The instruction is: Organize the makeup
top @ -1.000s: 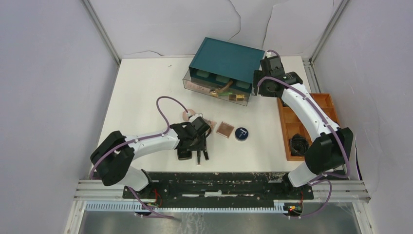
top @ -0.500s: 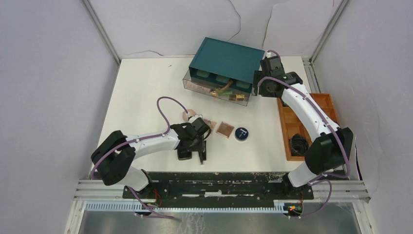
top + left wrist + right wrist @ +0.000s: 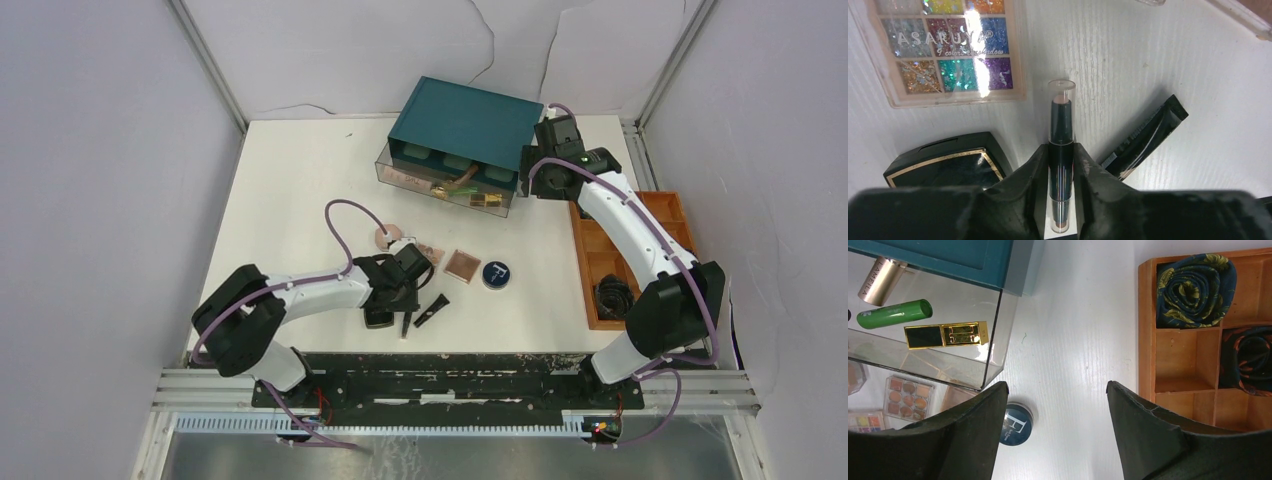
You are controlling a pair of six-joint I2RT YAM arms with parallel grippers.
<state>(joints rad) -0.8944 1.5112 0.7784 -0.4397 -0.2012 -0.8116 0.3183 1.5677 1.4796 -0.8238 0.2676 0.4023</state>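
Two tools: the left tool (image 3: 1061, 156) sits at the bottom centre of its wrist view; the right tool (image 3: 1055, 390) is far off, by the drawer box.
Left tool state: its fingers are closed narrowly on the slim stick (image 3: 1061, 125), pinching the dark barrel, with the clear cap pointing away. Whether the stick is off the bench (image 3: 300, 180) cannot be told.
Stick handling: probably light, stiff, smooth plastic that could roll or slide endwise. The mid-barrel hold looks sound; avoid the cap, which may pull off.
Neighbours: a black square compact (image 3: 950, 165) lies lower left of the stick, a black tube (image 3: 1143, 140) lies slantwise to its right, and a glitter palette (image 3: 948, 50) is at upper left.
Further out: a brown palette (image 3: 462, 266) and a dark blue round compact (image 3: 496, 274) lie side by side at mid-frame.
Far: the teal drawer box (image 3: 465, 125) has its clear drawer (image 3: 993, 345) out, holding tubes.
Right tool state: its fingers are spread wide with nothing between them.
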